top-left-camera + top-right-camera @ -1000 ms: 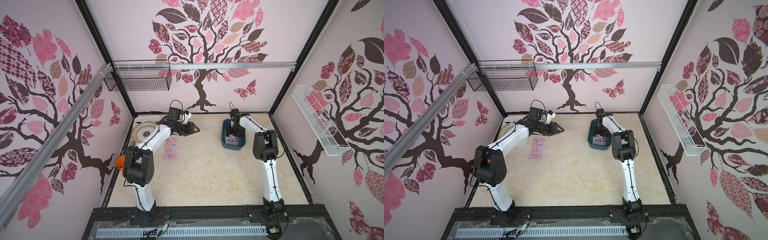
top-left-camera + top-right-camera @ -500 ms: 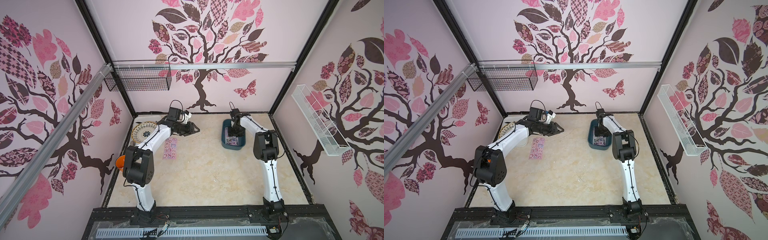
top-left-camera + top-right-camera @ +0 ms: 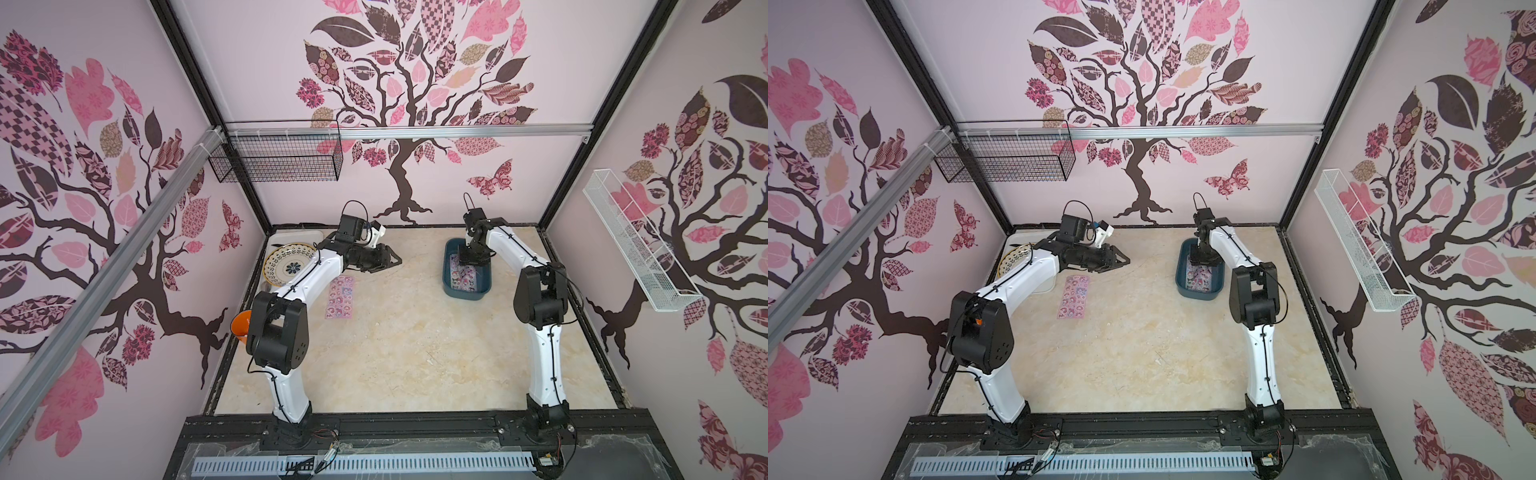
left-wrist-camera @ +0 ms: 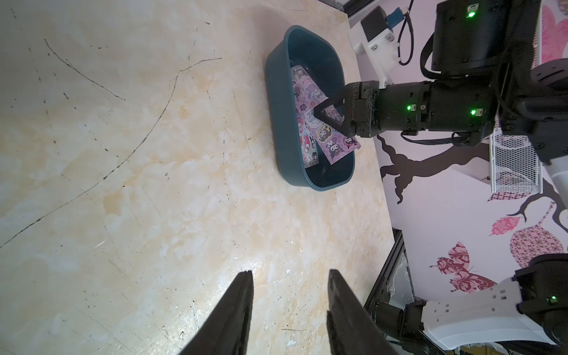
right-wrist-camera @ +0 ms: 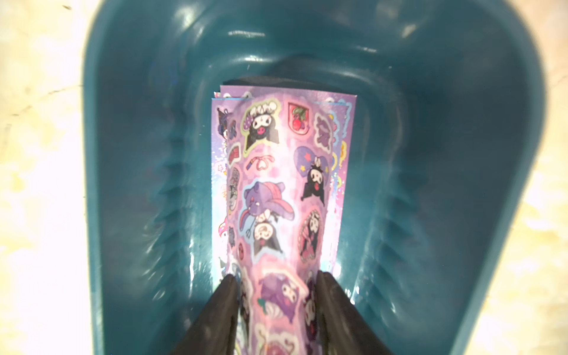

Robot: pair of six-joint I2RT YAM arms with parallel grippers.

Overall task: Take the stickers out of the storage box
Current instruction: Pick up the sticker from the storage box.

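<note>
Top view – what's out?
– One thin pink sheet (image 3: 340, 297) flat on the marbled table (image 3: 415, 353), near the left pincer (image 3: 390, 262).
– Left wrist?
– Its jaws gape, empty.
– Right wrist?
– Right pincer (image 5: 276, 275) pinches a glossy purple sheet (image 5: 270, 184), bowing it to lift; others lie stacked in the ribbed teal box (image 5: 123, 153).

no legible text or numbers, stickers (image 5: 276, 190) bear cartoon figures only

Pink walls (image 3: 270, 62), tree decals (image 3: 401, 183); beige marble floor (image 3: 415, 353) (scuffed); black wire basket (image 3: 276, 160).
</note>
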